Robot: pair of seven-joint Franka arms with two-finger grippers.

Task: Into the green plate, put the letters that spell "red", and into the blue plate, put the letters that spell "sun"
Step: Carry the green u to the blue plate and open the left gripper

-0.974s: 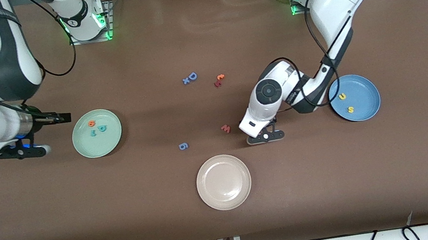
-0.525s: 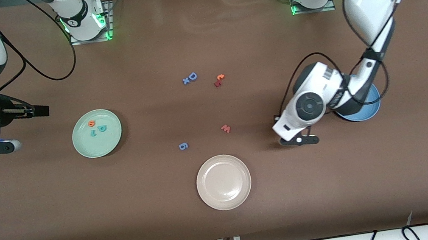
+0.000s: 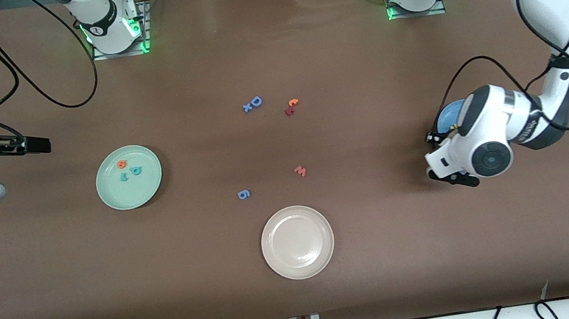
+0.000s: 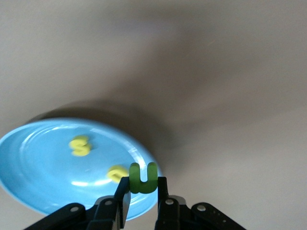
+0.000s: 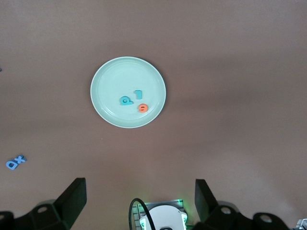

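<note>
L gripper (image 4: 142, 194): clamped on small green foam n (image 4: 143, 177), up over rim of round medium-blue shallow plate (image 4: 38, 177), at L arm's end of table.
Blue plate contents: yellow foam s (image 4: 80, 146) + yellow foam u (image 4: 116, 173), both lying inside.
R gripper (image 5: 140, 196): fingers wide apart, empty, hanging over bare table past round pale mint-green plate (image 3: 116, 194), at R arm's end; arm waits.
Green plate contents: orange foam e (image 3: 121, 164), teal d (image 3: 136, 170), teal hook-shaped r (image 3: 124, 177), close together.
Loose on table mid: blue D (image 3: 256, 101), blue g (image 3: 244, 194), pink w (image 3: 300, 170).
Beige-white plate (image 3: 277, 260): nearest front cam.
</note>
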